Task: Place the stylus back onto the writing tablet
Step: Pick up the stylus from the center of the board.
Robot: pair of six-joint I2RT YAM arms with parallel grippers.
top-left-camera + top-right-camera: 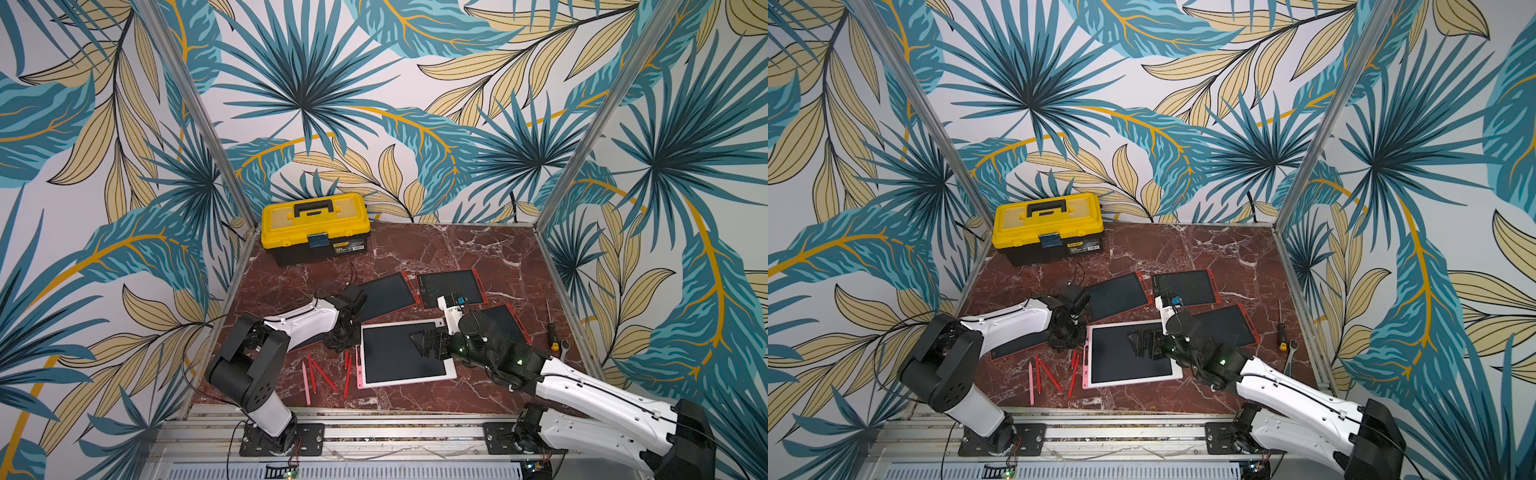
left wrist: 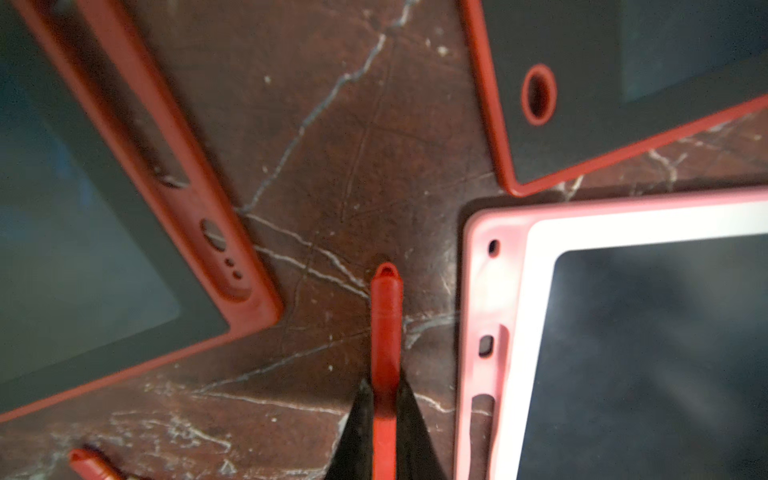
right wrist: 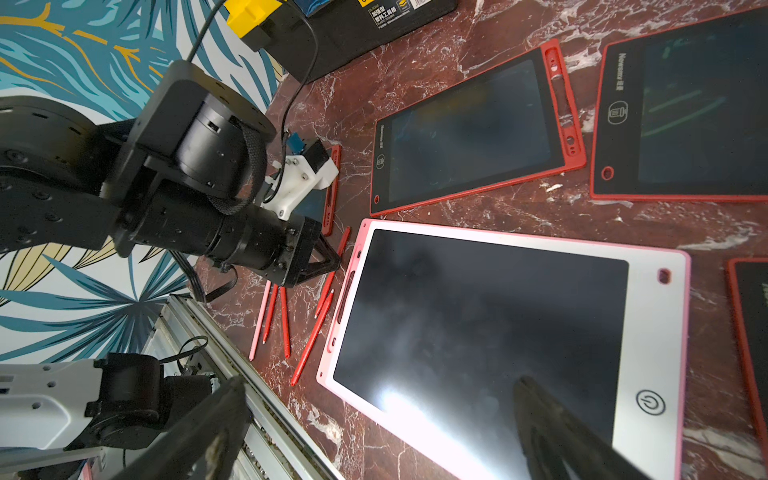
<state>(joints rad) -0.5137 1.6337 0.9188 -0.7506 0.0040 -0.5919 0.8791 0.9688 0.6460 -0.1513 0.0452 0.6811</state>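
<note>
You are at the grasp step: your left gripper (image 2: 384, 388) is clamped on the red stylus (image 2: 386, 324) near one end, and the stylus's free end points out over the bare marble of the table (image 2: 332, 124). The stylus sits between the red-framed tablet (image 2: 249, 291) under your left arm and the slotted short edge of the pink tablet (image 1: 399, 361), toward the table's front edge. I cannot tell whether it is off the marble yet. Your right gripper (image 1: 426, 345) hangs wide open over the pink tablet's dark screen, holding nothing. Next you likely need to lift clear of the other loose styluses (image 1: 322, 374), turn the held one parallel to a tablet's empty holder groove, and lower it in squarely. A red pen suggests the red frame's groove, right beside you, so hold the grip firm until it seats
</note>
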